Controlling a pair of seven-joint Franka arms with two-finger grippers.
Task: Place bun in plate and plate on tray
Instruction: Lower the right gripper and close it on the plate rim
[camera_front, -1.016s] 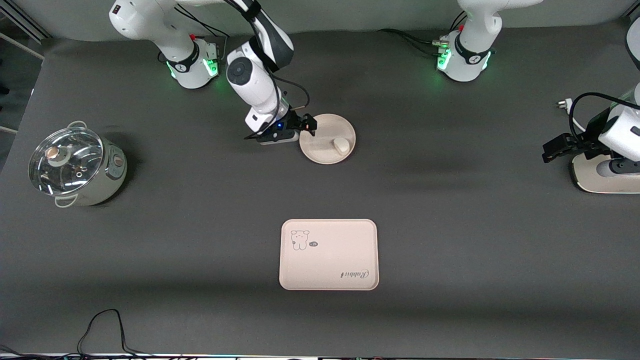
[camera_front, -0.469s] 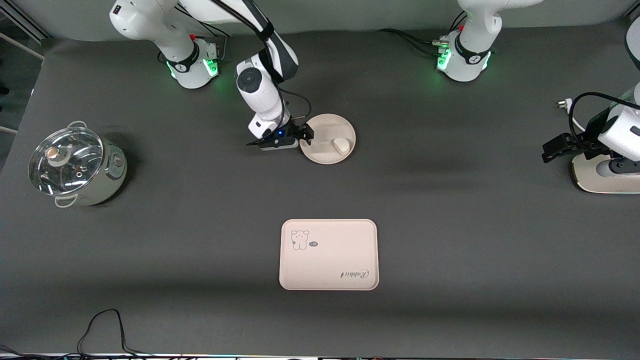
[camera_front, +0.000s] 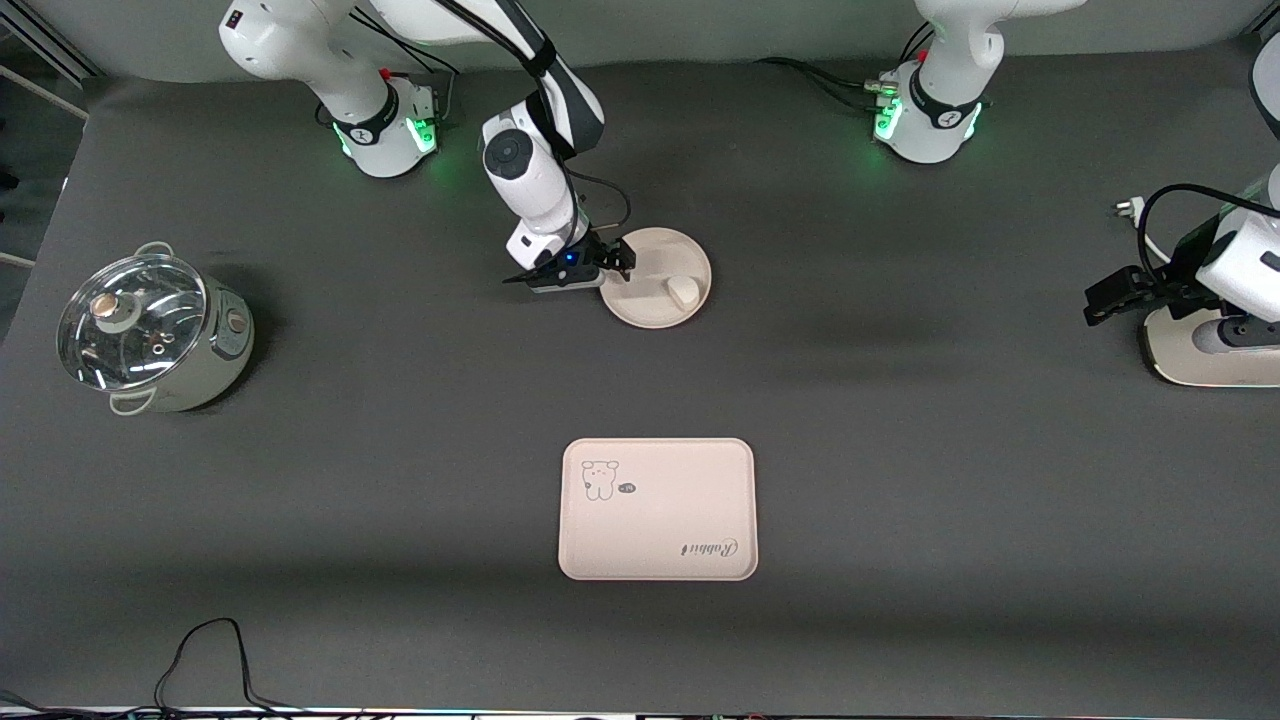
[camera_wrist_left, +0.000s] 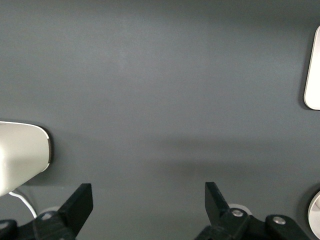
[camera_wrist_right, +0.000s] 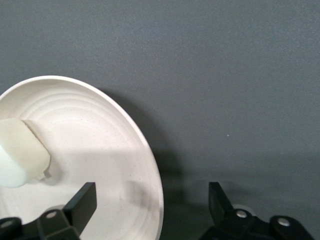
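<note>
The round cream-pink plate (camera_front: 655, 277) lies on the dark table between the two arm bases, with the small off-white bun (camera_front: 684, 291) on it. My right gripper (camera_front: 618, 262) is open and low at the plate's rim toward the right arm's end. In the right wrist view the rim (camera_wrist_right: 150, 165) runs between the open fingers, one over the plate and one outside it, and the bun (camera_wrist_right: 20, 152) lies on the plate. The tray (camera_front: 657, 509) with the bear and "Rabbit" print lies nearer the front camera. My left gripper (camera_front: 1100, 300) waits open at the left arm's end; its own view shows bare table between its fingertips (camera_wrist_left: 149, 194).
A glass-lidded pot (camera_front: 150, 332) stands at the right arm's end of the table. A white appliance base (camera_front: 1205, 355) with a cable sits under the left gripper. A black cable (camera_front: 205, 660) lies along the table's front edge.
The right arm has swung its wrist over and settled the open gripper lower at the plate's rim. The plate, bun, tray and left arm have not moved.
</note>
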